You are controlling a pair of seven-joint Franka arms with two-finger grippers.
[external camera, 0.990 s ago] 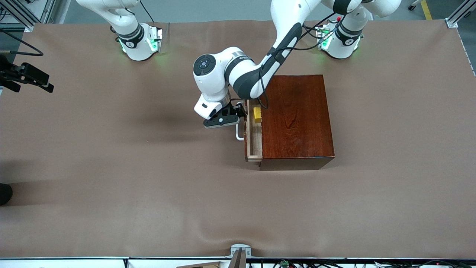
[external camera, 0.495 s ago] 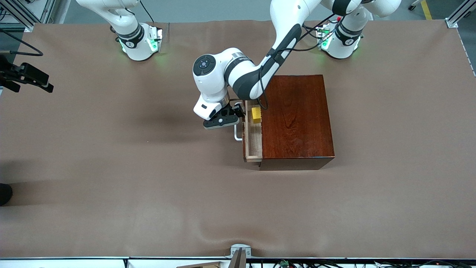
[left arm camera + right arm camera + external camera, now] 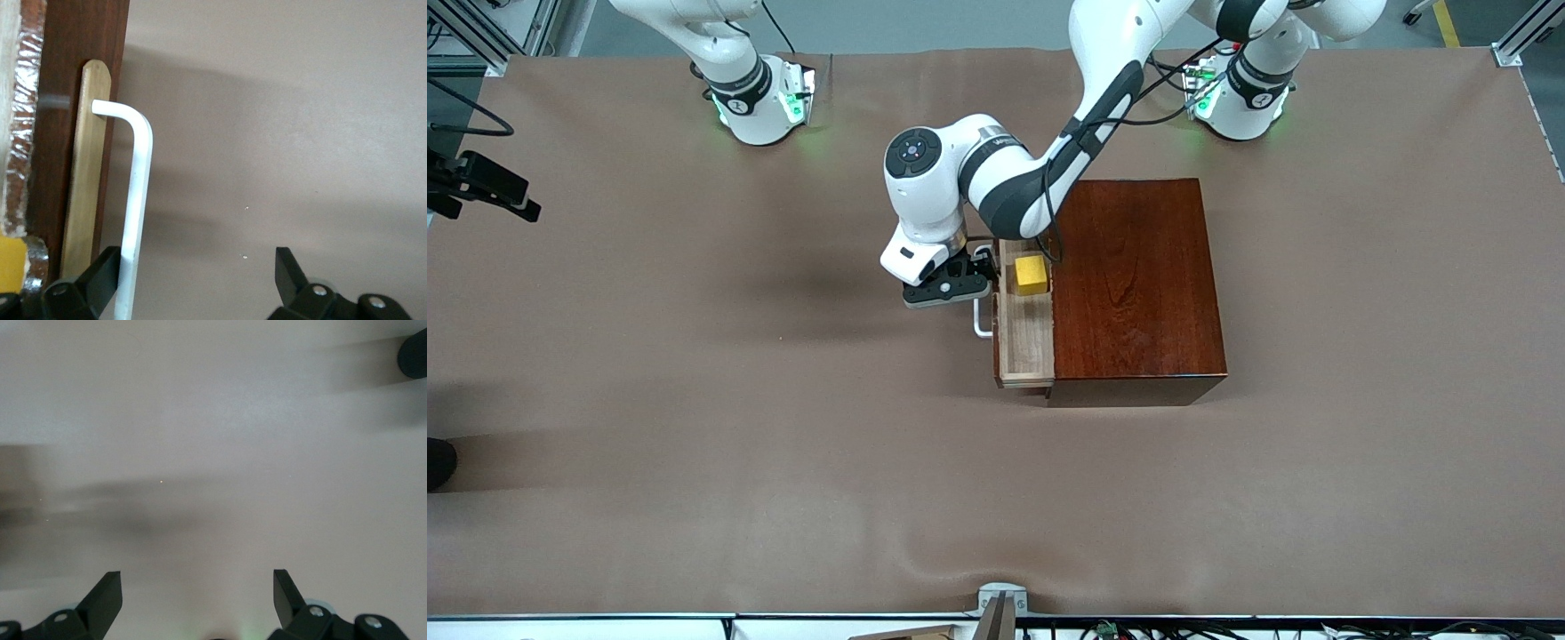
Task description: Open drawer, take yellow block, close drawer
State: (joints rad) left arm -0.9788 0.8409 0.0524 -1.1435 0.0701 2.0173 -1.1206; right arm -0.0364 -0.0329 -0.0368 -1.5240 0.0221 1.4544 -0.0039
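Now I'm hooking the drawer (image 3: 1024, 338) handle (image 3: 137, 200) with the spread left gripper (image 3: 193, 277); next, lift the yellow block (image 3: 1032, 274). The right gripper (image 3: 197, 593) waits apart.

No words, labels, brand names or signs can be read in any of the views. In the front view, each arm base (image 3: 758, 100) near the upper edge of the frame bears a small dark mark on its black collar, too small to make out. The arm's grey wrist band (image 3: 993, 144) near the upper middle carries tiny lettering, also unreadable. Both wrist views show no writing.
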